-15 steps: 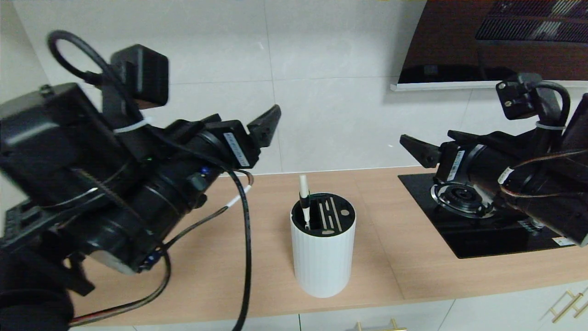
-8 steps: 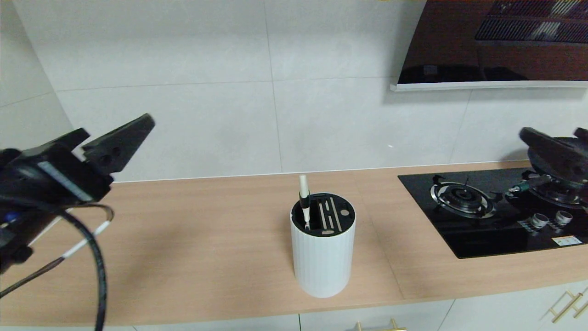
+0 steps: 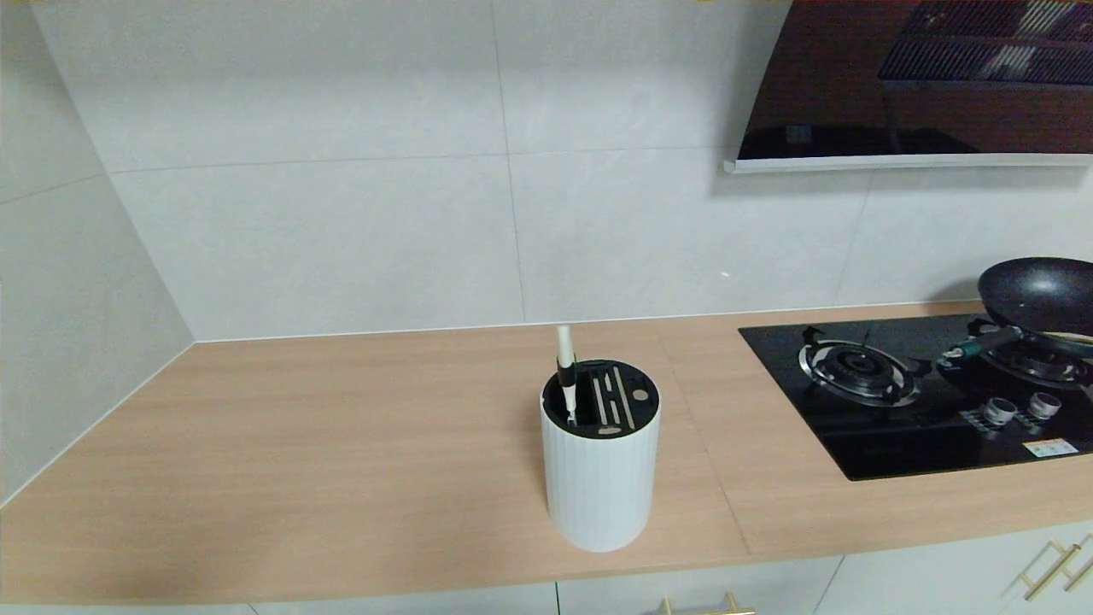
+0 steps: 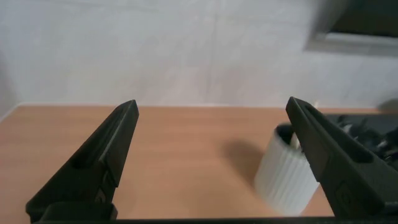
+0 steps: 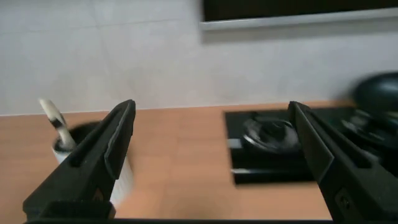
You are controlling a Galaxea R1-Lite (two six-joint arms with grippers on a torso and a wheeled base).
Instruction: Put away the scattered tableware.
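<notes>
A white ribbed utensil holder (image 3: pixel 601 474) with a black slotted top stands on the wooden counter (image 3: pixel 341 444). A white-handled utensil (image 3: pixel 564 363) sticks up out of its left slot. In the left wrist view my left gripper (image 4: pixel 214 112) is open and empty, well back from the holder (image 4: pixel 285 171). In the right wrist view my right gripper (image 5: pixel 211 115) is open too, nothing between its fingers, with the holder (image 5: pixel 81 155) and the utensil handle (image 5: pixel 55 121) beyond one finger.
A black gas hob (image 3: pixel 922 393) sits on the counter's right part, with a black frying pan (image 3: pixel 1037 295) on its far burner. A range hood (image 3: pixel 922 85) hangs above it. Tiled wall runs behind and along the left side. Cabinet handles (image 3: pixel 1055 564) show below the counter edge.
Both arms have drawn back out of the head view, the left one to the left and the right one to the right. The holder and utensil have not moved.
</notes>
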